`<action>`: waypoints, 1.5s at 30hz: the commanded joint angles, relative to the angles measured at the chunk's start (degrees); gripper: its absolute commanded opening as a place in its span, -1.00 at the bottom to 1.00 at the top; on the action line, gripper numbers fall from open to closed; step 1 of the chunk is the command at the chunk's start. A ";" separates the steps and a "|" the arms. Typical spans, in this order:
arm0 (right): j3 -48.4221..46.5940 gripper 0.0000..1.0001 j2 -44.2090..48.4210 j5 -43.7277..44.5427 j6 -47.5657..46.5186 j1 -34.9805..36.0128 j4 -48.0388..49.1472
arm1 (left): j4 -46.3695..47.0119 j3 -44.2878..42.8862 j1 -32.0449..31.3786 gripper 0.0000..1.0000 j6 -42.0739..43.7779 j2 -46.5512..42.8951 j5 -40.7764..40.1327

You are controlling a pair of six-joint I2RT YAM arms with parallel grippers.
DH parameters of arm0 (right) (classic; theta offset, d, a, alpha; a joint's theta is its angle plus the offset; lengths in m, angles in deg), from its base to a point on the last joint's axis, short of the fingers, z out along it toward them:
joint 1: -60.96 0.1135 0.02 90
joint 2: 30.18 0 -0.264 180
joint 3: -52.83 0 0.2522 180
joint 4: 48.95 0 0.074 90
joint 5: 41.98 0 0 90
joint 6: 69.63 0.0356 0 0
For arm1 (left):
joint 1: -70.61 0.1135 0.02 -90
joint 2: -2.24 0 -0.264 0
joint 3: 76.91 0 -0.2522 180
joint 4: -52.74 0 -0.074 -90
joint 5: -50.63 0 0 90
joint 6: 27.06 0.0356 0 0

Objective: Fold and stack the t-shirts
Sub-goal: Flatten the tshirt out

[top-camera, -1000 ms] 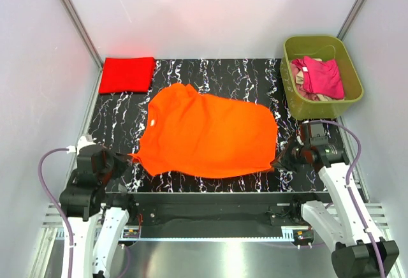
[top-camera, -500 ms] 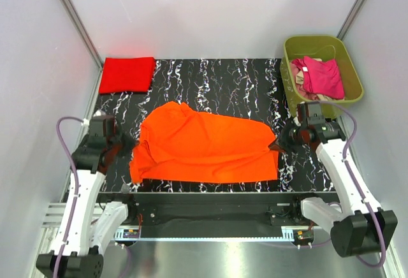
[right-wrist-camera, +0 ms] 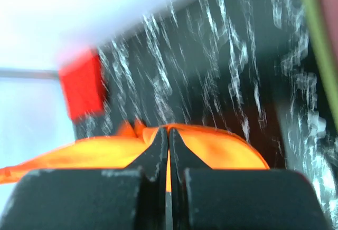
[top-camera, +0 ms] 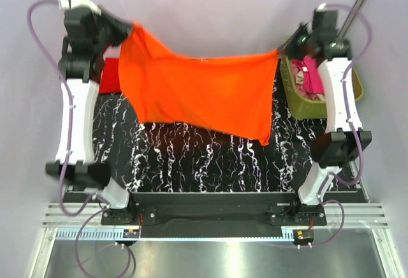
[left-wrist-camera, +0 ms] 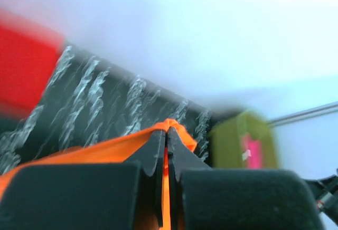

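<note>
Both arms extended up and far. Left gripper (top-camera: pixel 126 30) at far left, jaws pinched on orange t-shirt (top-camera: pixel 204 90); right gripper (top-camera: pixel 284 48) at far right, pinching the opposite corner.

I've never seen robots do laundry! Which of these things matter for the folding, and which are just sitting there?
Part of the job: orange t-shirt, pinched by the left gripper and right gripper; folded red shirt; pink clothes in the green bin.

Just there: marbled table, only the work surface; silver rails at the front.
</note>
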 commanded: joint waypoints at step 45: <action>74.48 -0.87 58.90 -15.57 1.86 -2.90 -15.75 | -33.00 61.87 2.48 0.29 -7.82 -62.58 13.17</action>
